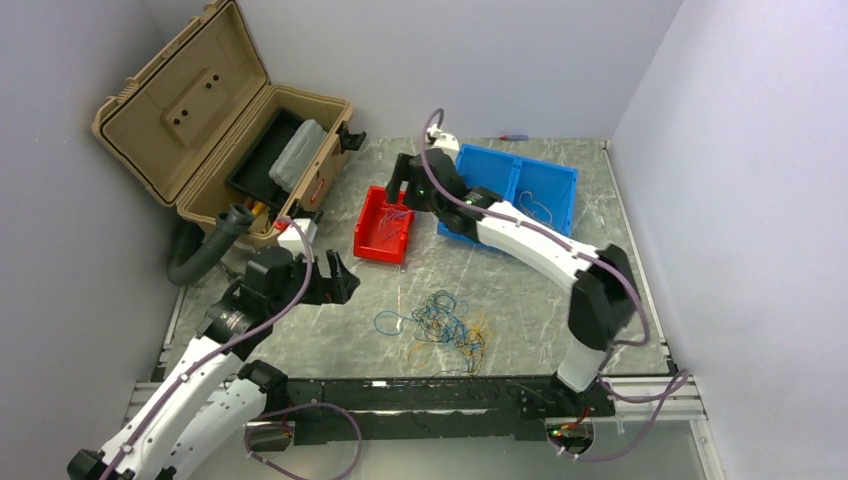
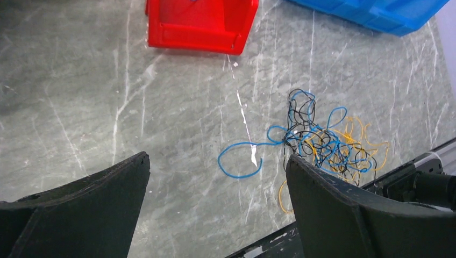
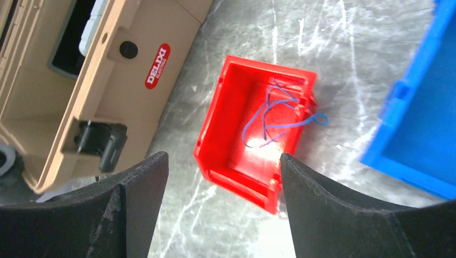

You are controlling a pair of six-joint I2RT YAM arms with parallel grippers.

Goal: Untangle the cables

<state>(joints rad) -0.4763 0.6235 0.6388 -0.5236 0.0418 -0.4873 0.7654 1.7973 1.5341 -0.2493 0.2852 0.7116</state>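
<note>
A grey marbled table [image 1: 560, 300] carries the scene, with an open tan toolbox [image 1: 190, 120] standing at its far left corner. A blue bin [image 1: 545, 185] sits at the far side and a smaller red bin [image 1: 380, 250] lies just left of it, the two apart. The right gripper [image 3: 223, 158] hangs above the red bin, jaws spread with nothing between them. The left gripper [image 2: 218, 161] hovers over bare table near the front left, jaws at their widest and empty. The cables [image 1: 445, 325], a knot of blue, black and yellow-orange wires, lie on the table near the front edge, between the two arms, one blue loop trailing out to the left. A single blue cable [image 3: 269, 121] rests inside the red bin, one end draped over its rim. A red oval label [image 3: 157, 65] on the toolbox front reads "DELIXI ELECTRIC".
</note>
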